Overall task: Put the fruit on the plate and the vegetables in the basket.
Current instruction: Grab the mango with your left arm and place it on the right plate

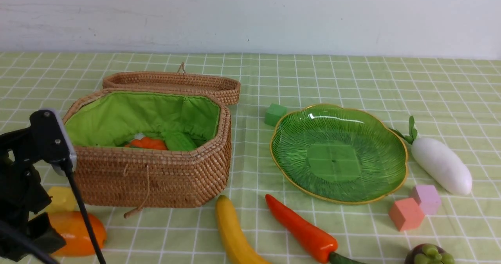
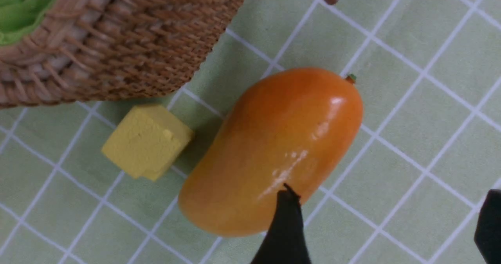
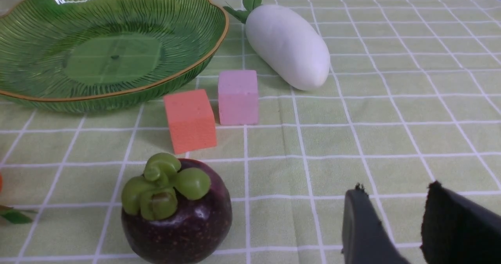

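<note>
Lining up left gripper point(image 2: 389, 189) on mango point(image 2: 274, 150), near left.
Holding left jaws wide, gripping nothing; finding mango mostly off to one side of them, just near of basket point(image 2: 117, 41), slanting lengthwise across the closing line. Reading right gripper point(image 3: 396, 185) as part open, empty, well apart.

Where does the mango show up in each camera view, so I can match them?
Front view: mango at the lower left, in front of the basket, partly hidden by the left arm.
Left wrist view: mango near the middle, beside the yellow cube.
Right wrist view: not in it.
Shared landmark: the yellow cube between mango and basket.
</note>
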Action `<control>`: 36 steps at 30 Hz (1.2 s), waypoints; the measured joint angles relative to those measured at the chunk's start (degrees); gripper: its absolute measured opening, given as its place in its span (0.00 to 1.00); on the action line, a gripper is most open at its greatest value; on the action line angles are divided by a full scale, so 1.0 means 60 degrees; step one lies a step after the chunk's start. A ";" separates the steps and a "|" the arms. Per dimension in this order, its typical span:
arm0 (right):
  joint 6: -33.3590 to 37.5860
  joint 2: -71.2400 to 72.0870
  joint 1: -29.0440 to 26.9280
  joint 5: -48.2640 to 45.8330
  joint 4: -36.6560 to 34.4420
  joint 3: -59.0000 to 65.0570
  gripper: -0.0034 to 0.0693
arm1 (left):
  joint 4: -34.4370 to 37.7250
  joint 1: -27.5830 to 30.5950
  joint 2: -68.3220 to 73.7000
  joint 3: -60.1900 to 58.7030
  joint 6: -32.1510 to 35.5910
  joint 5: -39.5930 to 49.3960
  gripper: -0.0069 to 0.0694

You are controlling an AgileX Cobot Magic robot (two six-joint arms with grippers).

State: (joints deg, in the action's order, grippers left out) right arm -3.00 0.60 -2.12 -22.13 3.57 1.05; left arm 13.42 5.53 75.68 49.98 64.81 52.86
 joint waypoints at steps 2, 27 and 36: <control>0.0000 0.0000 0.0000 0.0000 0.0000 0.0000 0.38 | -0.0150 0.0072 0.0438 -0.0013 0.0009 -0.0286 0.86; 0.0000 0.0000 0.0000 0.0000 0.0000 0.0000 0.38 | -0.0460 -0.0305 0.2856 0.0052 0.0432 -0.1885 0.87; 0.0000 0.0000 0.0000 0.0000 0.0000 0.0000 0.38 | 0.0019 -0.0305 0.2868 0.0051 0.0151 -0.1706 0.83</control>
State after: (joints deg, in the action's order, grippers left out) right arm -3.00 0.60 -2.12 -22.13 3.57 1.05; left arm 13.53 3.70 92.89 50.28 65.72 42.63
